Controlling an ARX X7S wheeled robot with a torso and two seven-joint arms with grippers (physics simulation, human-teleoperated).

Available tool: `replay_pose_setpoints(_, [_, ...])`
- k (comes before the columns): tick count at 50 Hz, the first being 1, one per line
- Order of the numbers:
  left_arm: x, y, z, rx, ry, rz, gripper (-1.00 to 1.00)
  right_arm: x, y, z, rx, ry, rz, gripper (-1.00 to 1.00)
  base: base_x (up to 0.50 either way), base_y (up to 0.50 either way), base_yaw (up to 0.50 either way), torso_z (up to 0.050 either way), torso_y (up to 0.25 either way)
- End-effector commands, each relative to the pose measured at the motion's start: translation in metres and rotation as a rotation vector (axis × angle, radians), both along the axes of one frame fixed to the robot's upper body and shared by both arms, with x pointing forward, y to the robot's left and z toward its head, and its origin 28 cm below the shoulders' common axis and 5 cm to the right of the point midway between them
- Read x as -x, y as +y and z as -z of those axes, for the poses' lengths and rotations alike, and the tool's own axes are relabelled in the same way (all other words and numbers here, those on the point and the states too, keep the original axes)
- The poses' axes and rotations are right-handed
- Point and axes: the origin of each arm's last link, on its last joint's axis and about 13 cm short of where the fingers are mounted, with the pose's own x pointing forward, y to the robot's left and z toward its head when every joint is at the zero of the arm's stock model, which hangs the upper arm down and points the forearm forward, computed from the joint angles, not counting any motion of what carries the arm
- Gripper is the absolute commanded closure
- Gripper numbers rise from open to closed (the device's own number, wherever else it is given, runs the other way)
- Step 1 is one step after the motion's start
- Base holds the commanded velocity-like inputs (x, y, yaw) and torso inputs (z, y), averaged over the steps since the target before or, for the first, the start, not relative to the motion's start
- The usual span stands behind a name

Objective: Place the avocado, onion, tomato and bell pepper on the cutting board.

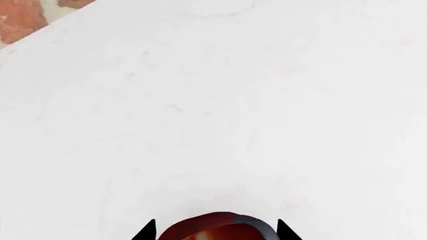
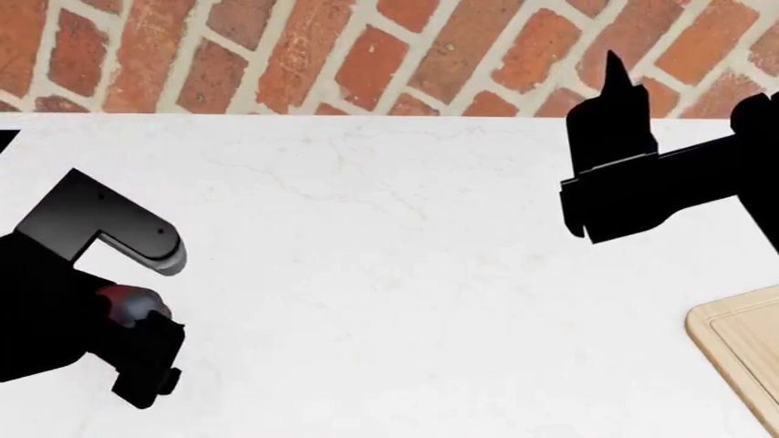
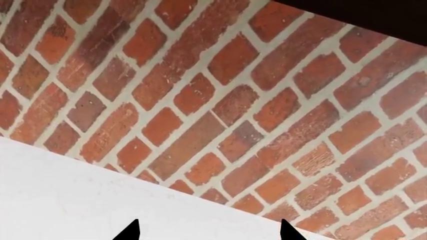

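Note:
My left gripper [image 1: 215, 234] is shut on the glossy red tomato [image 1: 220, 226], which fills the gap between the two black fingertips over bare white counter. In the head view the left gripper [image 2: 137, 319] is at the left, with a bit of the tomato [image 2: 122, 298] showing in it. My right gripper [image 2: 612, 78] is raised at the upper right, open and empty, and points at the brick wall; it also shows in the right wrist view [image 3: 208, 232]. A corner of the light wooden cutting board [image 2: 738, 347] shows at the lower right edge. The avocado, onion and bell pepper are out of view.
A white marble counter [image 2: 389, 274] spans the head view, backed by a red brick wall [image 2: 365, 55]. The counter's far edge meets the wall in the right wrist view [image 3: 200, 195].

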Motion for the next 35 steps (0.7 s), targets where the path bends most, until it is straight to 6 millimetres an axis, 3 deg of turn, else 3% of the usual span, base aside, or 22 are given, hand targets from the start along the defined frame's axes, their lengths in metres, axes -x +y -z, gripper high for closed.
replay_pose_setpoints(1, [0.008, -0.01, -0.012, 0.058, -0.017, 0.065, 1.0, 0.001, 0.002, -0.002, -0.002, -0.038, -0.011, -1.0, 0.0, 0.0, 0.0, 0.0, 0.0])
replay_pose_setpoints(17, [0.037, -0.001, -0.054, 0.13, -0.263, 0.048, 1.0, 0.028, 0.0, 0.003, -0.099, -0.143, 0.016, -1.0, 0.0, 0.0, 0.0, 0.0, 0.0])
replay_pose_setpoints(24, [0.065, 0.007, -0.088, 0.183, -0.43, 0.031, 1.0, 0.046, 0.003, 0.009, -0.113, -0.183, 0.036, -1.0, 0.0, 0.0, 0.0, 0.0, 0.0])
replay_pose_setpoints(31, [0.094, 0.002, -0.103, 0.186, -0.571, 0.055, 1.0, 0.054, 0.004, 0.011, -0.108, -0.208, 0.038, -1.0, 0.0, 0.0, 0.0, 0.0, 0.0])
replay_pose_setpoints(35, [0.106, 0.002, -0.102, 0.147, -0.662, 0.008, 1.0, 0.054, 0.004, 0.012, -0.126, -0.204, 0.041, -1.0, 0.0, 0.0, 0.0, 0.0, 0.0])
